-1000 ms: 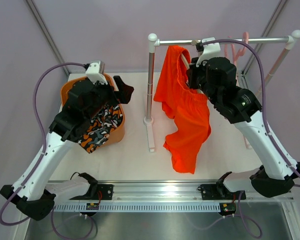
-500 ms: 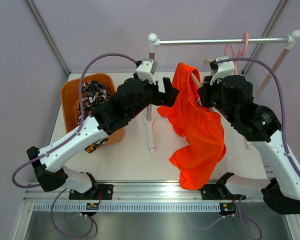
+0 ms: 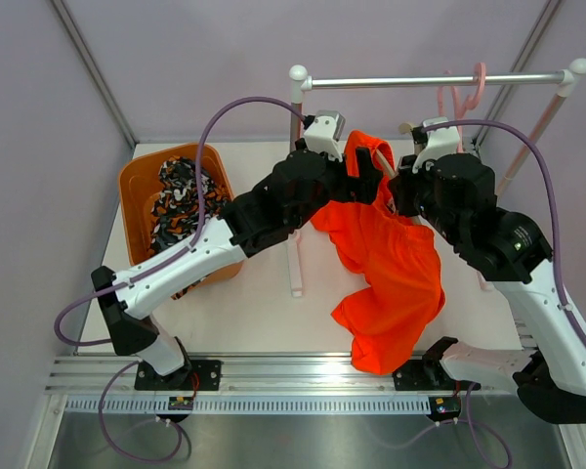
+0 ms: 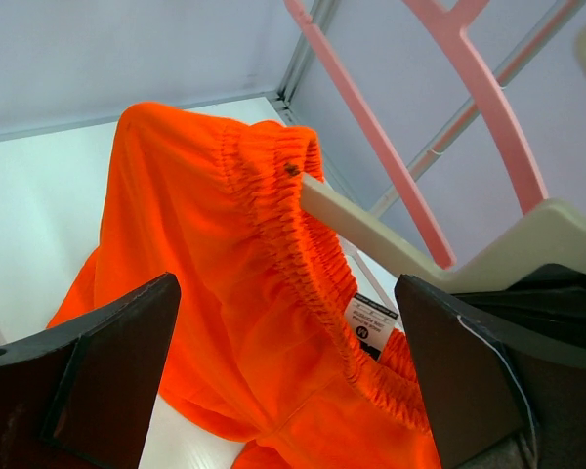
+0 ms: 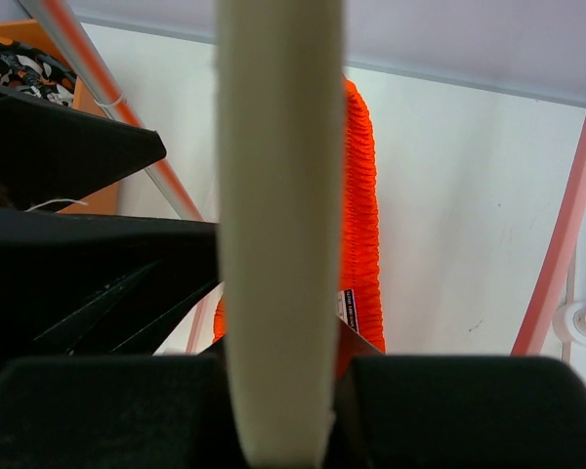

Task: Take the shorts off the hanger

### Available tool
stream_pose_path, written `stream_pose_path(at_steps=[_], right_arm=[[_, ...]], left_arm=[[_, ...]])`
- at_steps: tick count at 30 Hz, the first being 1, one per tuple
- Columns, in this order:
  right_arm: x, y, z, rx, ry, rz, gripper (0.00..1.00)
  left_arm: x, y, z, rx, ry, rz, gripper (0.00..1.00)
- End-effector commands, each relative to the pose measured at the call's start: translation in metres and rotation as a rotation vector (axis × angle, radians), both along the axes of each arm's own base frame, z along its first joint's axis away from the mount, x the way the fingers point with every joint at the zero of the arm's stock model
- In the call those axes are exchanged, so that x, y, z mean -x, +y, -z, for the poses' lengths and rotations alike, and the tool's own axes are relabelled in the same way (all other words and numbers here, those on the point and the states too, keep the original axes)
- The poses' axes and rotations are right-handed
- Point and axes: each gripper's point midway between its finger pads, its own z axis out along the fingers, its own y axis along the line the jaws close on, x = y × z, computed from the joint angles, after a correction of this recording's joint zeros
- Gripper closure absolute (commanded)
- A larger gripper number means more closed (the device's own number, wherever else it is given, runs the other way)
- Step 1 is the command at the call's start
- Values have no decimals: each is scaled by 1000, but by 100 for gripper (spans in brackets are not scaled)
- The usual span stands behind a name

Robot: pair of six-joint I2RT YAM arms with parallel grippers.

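Pale lilac-grey panels (image 3: 176, 68) walled in a white table (image 3: 259, 313) with a clothes rail (image 3: 430, 81) across its far side.

Orange shorts (image 3: 386, 254) hung in the air between the two arms, off the rail. Their elastic waistband (image 4: 308, 244) was threaded over one arm of a cream hanger (image 4: 371, 230). The legs drooped toward the table's near edge (whether they touched it I could not tell).

The right end effector (image 5: 278, 391) was clamped tight on the hanger. It held the hanger out like a peg, I judged so the waistband could be drawn off its free end. The left end effector (image 4: 293, 376) was spread wide, one finger on either side of the gathered waistband. In its own view neither finger touched the cloth, and it looked lined up to close on the elastic. Any pull would need to run along the hanger arm toward its tip, or the gathers might snag.

Farther out, patterned shorts (image 3: 181, 195) already lay in an orange bin (image 3: 125, 210) at the table's far left, so roughly half the job seemed done. Only pink hangers (image 3: 466, 93) were on the rail, and they carried nothing.
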Motion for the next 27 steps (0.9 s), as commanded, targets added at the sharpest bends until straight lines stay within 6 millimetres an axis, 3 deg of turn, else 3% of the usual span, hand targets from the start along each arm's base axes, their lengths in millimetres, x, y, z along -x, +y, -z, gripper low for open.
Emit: stream_pose_path(at_steps=[1,19,23,26,27], right_arm=[[2,-4,-29,-61,-83,1,100],[4,1,-32,-76,-75,-23,100],[6,2,-32,-79,-70,-28,100],[7,2,-31,-77,-64,-32,100],[8,2,-30,-76,-58,-34,100]], left_arm=[[-6,7,-22,64,-23,-69,4],[-16,-10,-1,23,3,-72,11],[-20,-10,-2,11,-12,-89,19],[-25,-13,-3,-3,-30,-95,30],[-27,-12,-3,-12,-35,-105,38]])
